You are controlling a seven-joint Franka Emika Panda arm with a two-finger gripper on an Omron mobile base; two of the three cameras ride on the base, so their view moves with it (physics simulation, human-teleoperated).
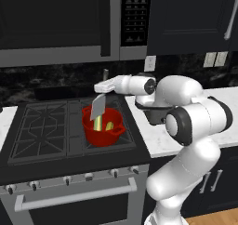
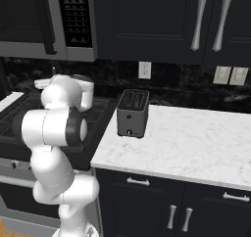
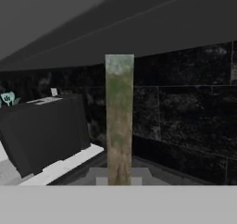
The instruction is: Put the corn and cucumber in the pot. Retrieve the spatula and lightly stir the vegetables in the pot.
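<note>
The two-finger gripper (image 1: 103, 86) at the end of the white arm is clenched on the thin spatula (image 1: 98, 107), whose flat grey blade hangs down into the round bright red pot (image 1: 103, 127). That pot sits on the black stove grate (image 1: 46, 126), and inside it the slim light green cucumber (image 1: 99, 123) leans beside the pale-yellow corn (image 1: 109, 125). Beyond them, the dark marbled backsplash (image 3: 185, 116) runs behind the stove.

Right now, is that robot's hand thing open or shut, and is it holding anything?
End effector: shut on the spatula, whose blade hangs over the red pot.
</note>
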